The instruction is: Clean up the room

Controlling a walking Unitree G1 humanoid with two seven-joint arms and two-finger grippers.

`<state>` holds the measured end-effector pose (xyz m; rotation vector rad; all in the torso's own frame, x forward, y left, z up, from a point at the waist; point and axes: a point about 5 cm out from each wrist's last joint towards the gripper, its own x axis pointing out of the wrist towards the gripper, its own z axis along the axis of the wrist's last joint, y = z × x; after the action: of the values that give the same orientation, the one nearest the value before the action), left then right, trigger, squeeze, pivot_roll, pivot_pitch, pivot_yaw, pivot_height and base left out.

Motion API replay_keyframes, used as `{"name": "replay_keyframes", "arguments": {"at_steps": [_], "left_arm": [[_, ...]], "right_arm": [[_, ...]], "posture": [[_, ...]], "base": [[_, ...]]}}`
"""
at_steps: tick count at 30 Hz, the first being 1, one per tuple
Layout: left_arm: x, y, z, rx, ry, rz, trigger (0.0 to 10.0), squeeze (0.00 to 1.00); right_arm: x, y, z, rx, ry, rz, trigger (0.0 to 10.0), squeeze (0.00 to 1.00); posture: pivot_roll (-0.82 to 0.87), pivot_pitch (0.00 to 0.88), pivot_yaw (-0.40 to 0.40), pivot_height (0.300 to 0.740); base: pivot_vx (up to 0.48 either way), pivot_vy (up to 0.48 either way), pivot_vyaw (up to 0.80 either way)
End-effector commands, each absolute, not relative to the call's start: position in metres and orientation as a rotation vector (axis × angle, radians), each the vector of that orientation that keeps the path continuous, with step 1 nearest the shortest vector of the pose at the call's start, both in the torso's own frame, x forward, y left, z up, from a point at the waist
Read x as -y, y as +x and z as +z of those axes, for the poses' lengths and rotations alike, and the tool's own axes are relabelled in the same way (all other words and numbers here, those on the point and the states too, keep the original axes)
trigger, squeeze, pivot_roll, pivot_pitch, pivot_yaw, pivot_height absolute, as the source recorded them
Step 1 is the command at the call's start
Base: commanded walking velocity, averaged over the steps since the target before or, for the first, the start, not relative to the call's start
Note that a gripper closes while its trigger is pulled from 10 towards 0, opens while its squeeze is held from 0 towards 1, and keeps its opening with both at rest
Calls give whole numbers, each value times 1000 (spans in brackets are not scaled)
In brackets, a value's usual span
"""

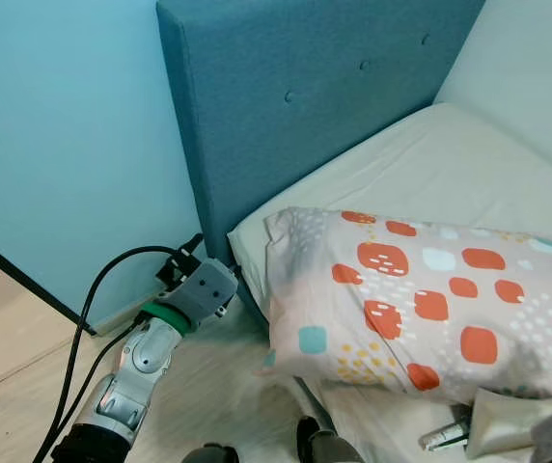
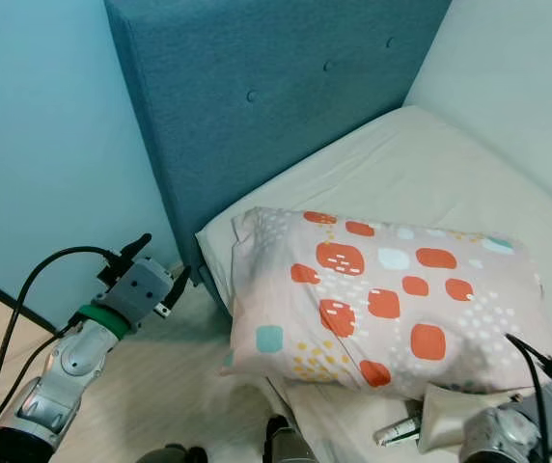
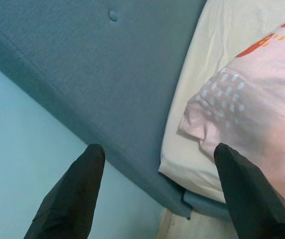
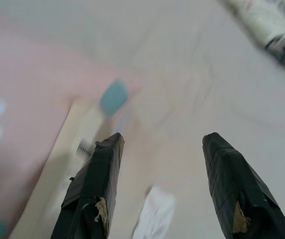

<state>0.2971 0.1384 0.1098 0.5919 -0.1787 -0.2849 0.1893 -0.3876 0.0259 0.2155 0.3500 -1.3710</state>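
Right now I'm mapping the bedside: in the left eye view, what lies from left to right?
Light blue wall → left arm → blue headboard → patterned pillow.

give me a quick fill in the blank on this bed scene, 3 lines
1. The pillow lies on the ____.
2. The headboard behind the pillow is ____ in colour.
3. The left gripper has its fingers ____, with nothing between them.

Missing words: bed; blue; open
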Motion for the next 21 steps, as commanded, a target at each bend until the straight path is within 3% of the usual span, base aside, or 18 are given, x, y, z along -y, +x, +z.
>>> {"name": "replay_keyframes", "arguments": {"at_steps": [1, 4, 7, 8, 13, 15, 16, 17, 19, 21], "left_arm": [[-138, 295, 102, 143, 597, -295, 10000, 0], [-137, 297, 102, 142, 594, -294, 10000, 0], [-137, 297, 102, 142, 593, -294, 10000, 0], [-136, 298, 102, 142, 589, -291, 10000, 0], [-135, 298, 102, 140, 586, -290, 10000, 0], [-129, 296, 101, 142, 582, -312, 10000, 0], [-129, 296, 101, 142, 582, -312, 10000, 0], [-124, 295, 101, 149, 586, -336, 10000, 0], [-106, 294, 99, 174, 622, -416, 10000, 0], [-95, 296, 96, 155, 597, -451, 10000, 0]], "right_arm": [[392, 182, 26, -348, 182, -1394, 10000, 0], [389, 215, 56, -198, 14, -1196, 10000, 0], [386, 223, 62, -166, -16, -1152, 10000, 0], [373, 243, 77, -89, -105, -1050, 10000, 0], [356, 260, 83, -51, -149, -927, 10000, 0], [316, 286, 77, -66, -130, -638, 10000, 0], [316, 286, 77, -66, -130, -638, 10000, 0], [297, 295, 72, -82, -104, -521, 10000, 0], [274, 300, 62, -110, -27, -456, 10000, 0], [268, 301, 57, -126, 20, -473, 10000, 0]], "posture": [[42, 155, 41, 740], [31, 151, 35, 740], [31, 151, 34, 740], [27, 151, 32, 740], [24, 152, 30, 740], [30, 155, 21, 740], [30, 155, 21, 740], [33, 156, 15, 740], [35, 158, 6, 740], [32, 159, 7, 740]], "base": [[0, 0, 0], [0, 0, 0], [0, 0, 0], [0, 0, 0], [0, 0, 0], [0, 0, 0], [0, 0, 0], [0, 0, 0], [0, 0, 0], [0, 0, 0]]}}
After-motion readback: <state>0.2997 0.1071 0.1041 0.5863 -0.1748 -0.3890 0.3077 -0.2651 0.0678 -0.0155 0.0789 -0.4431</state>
